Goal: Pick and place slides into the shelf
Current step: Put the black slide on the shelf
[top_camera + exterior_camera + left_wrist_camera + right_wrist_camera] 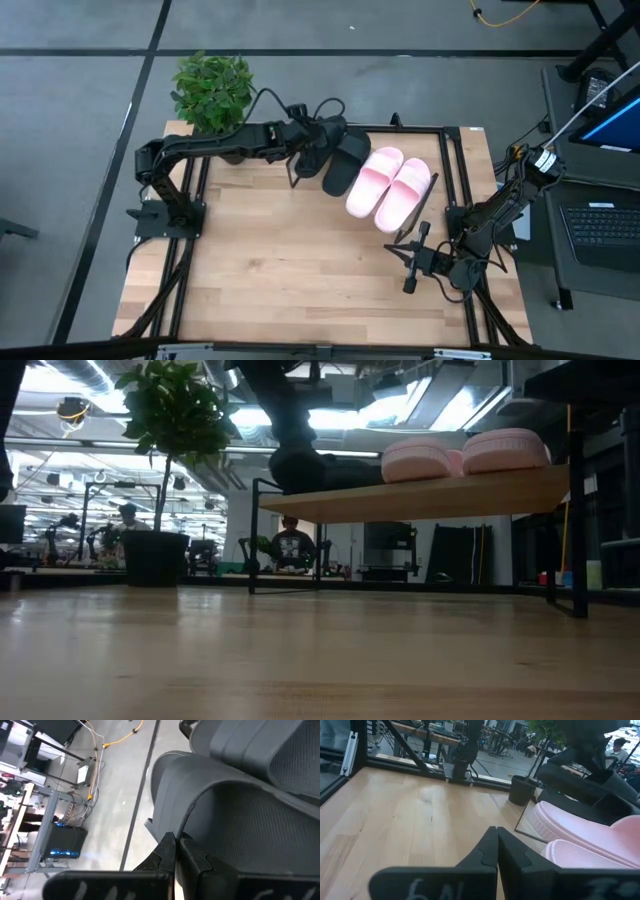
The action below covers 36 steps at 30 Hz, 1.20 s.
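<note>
Two pale pink slides (390, 186) lie side by side on the slanted wooden shelf (430, 495) at the far middle of the table. A black slide (346, 163) lies on the shelf to their left. My left gripper (318, 142) reaches in from the left and is shut on a second black slide (235, 830) at the shelf's left end (296, 468). Whether that slide rests on the board I cannot tell. My right gripper (410, 266) waits shut near the table's right edge, level, with nothing between its fingers (496, 842). My left gripper pinches the curved edge of the black slide's strap (186, 822) between its two fingertips. The fingers slant downward, coming from the table's left. The slide's strap and textured footbed fill the wrist view just beyond the fingers.
A potted plant (212, 92) stands at the table's far left corner. Black frame rails (455, 170) run along the table's sides. A laptop (605, 225) sits off the right edge. Bare wood spreads over the near half of the table (300, 270).
</note>
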### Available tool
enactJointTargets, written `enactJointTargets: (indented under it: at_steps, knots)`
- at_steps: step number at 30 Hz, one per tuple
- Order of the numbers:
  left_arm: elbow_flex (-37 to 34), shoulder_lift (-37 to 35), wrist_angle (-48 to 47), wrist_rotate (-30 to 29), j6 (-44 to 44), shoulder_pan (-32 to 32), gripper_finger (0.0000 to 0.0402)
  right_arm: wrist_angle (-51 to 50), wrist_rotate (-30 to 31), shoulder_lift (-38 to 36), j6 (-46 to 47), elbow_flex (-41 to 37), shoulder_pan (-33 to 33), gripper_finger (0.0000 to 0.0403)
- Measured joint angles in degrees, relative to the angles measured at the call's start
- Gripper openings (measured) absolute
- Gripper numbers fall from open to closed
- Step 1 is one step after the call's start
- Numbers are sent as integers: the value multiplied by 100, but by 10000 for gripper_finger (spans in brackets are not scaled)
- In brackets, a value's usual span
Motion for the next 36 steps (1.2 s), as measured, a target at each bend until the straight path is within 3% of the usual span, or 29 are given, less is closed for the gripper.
enactJointTargets:
  at_steps: [24, 32, 36]
  knots:
    - [2, 94, -66, 297, -37, -98, 18, 3, 4, 0, -55, 0, 0, 4]
    - [2, 96, -74, 300, 147, -101, 66, 5, 4, 0, -53, 0, 0, 4]
    - [2, 96, -72, -68, 303, -105, 99, 4, 4, 0, -54, 0, 0, 4]
